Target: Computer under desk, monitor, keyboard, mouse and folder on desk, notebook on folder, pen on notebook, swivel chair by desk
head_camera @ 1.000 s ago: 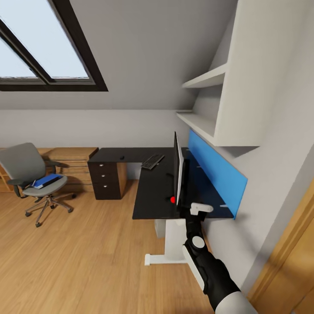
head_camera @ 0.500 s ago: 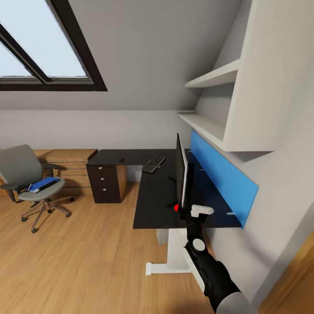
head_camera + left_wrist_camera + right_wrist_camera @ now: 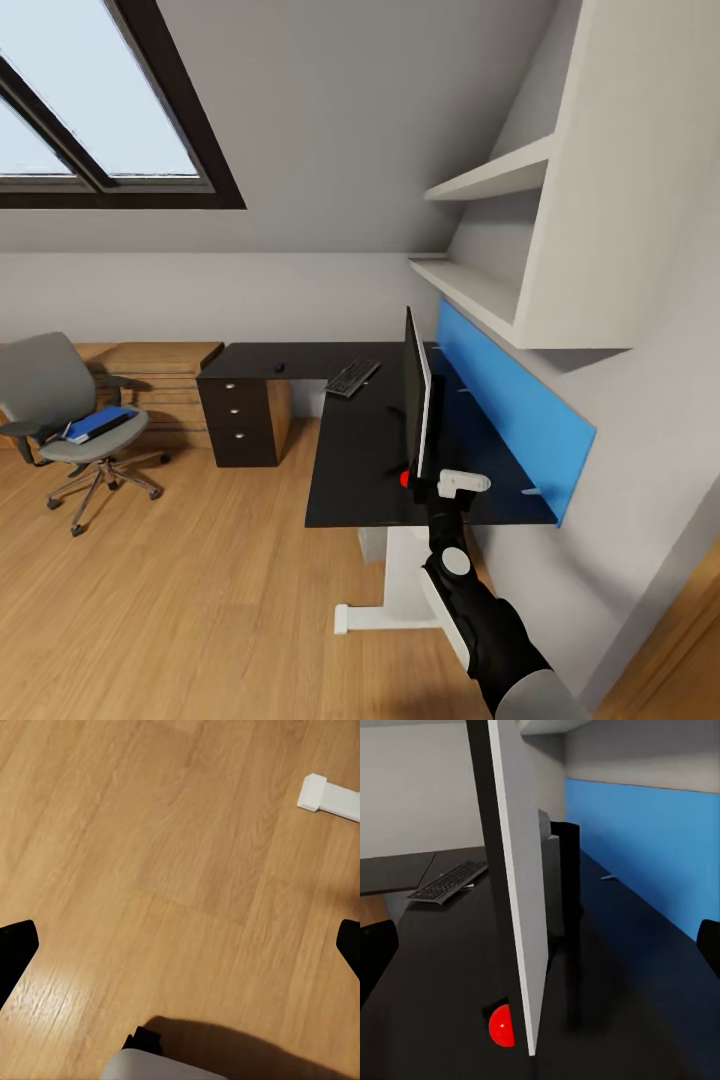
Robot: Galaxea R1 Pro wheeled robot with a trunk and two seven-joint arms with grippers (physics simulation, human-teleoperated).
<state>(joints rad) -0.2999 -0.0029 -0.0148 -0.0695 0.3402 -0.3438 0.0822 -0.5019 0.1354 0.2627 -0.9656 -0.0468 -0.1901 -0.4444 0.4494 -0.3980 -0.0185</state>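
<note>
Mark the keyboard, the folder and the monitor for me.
keyboard (image 3: 351, 376): head view, middle of the keys.
folder (image 3: 98, 422): head view, blue cover, lying on the chair seat.
monitor (image 3: 521, 885): right wrist view, white back panel.

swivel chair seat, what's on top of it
A blue folder lies flat on the swivel chair seat. Any smaller item on the folder is too small to make out, and the seat under it is covered.

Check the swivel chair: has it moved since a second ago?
No. The swivel chair keeps its place beside the wooden cabinet; the camera shifted.
</note>
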